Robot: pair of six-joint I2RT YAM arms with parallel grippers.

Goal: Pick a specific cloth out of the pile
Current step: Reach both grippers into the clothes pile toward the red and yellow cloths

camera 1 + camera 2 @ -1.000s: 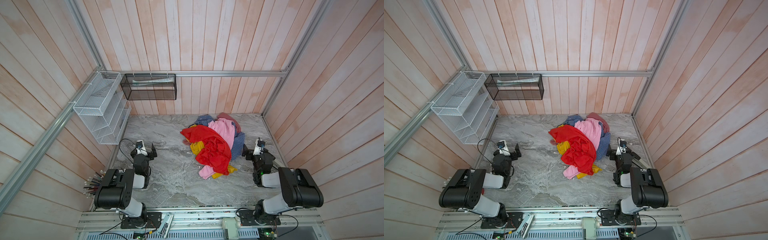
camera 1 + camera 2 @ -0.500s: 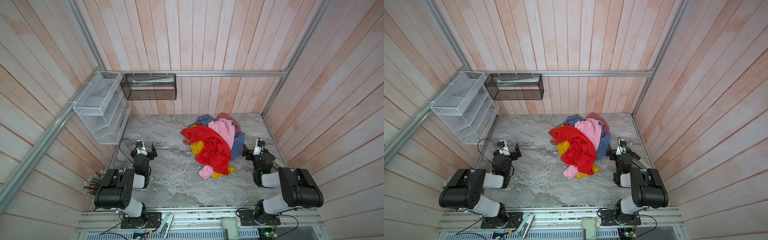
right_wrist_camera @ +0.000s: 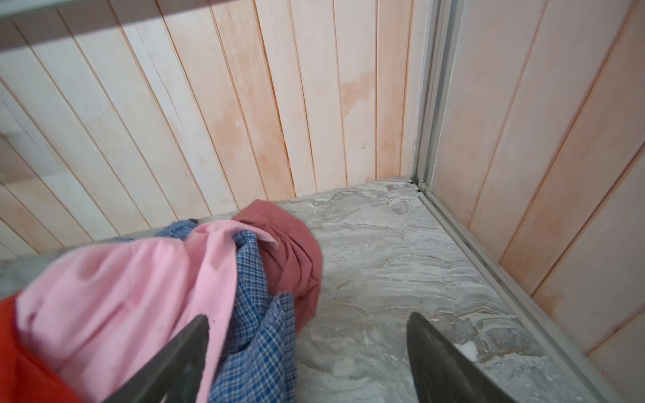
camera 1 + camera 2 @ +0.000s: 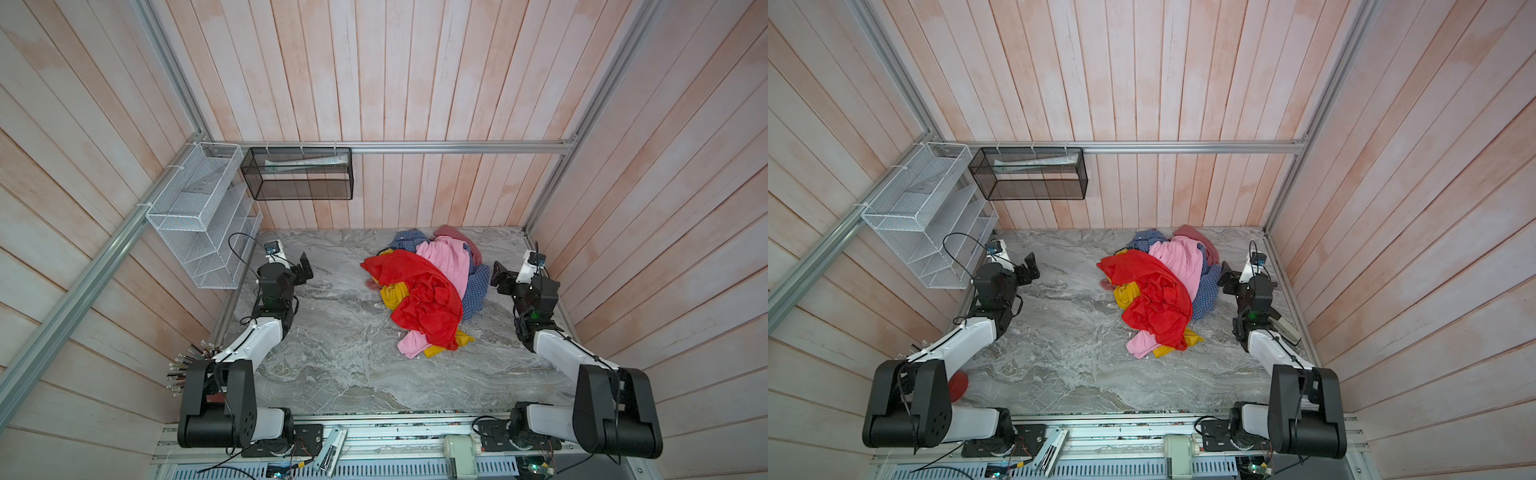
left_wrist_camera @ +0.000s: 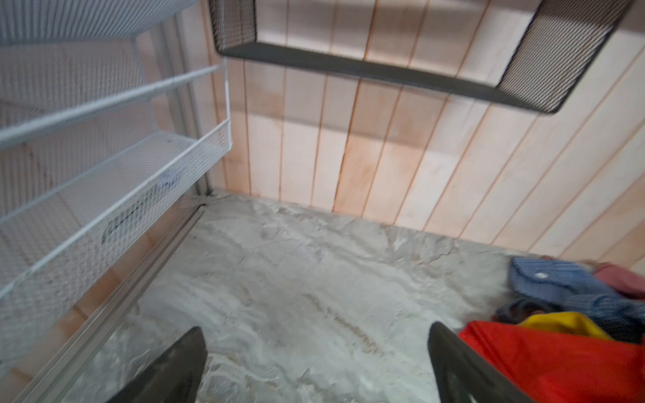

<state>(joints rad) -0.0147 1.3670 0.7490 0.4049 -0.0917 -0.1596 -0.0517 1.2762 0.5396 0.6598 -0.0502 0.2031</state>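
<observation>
Both arms have risen since the earlier frames, and the pile point(image 4: 1167, 286) lies unchanged on the right half of the counter point(image 4: 332, 353). The left tool point(image 4: 302, 269) hovers well apart from it, fingers wide and empty. The right tool point(image 4: 500, 276) waits just beside the pile's right edge, fingers also apart, nothing between them.

The cloth point(image 4: 392, 293) I want, mustard yellow, is mostly buried. One fold shows at the pile's left edge under the red cloth point(image 4: 424, 303), and a corner pokes out at the near end.

I judge the step in hand is the approach. The left fold looks the better target: bring the left tool in low, pinch yellow only, then draw leftward so the red slides off. That red drape is the main obstacle. The pink cloth point(image 4: 446, 259) and the blue checked cloth point(image 4: 476, 291) block any reach from the right. The white wire rack point(image 4: 199, 216) on the left wall seems clear of the path.
</observation>
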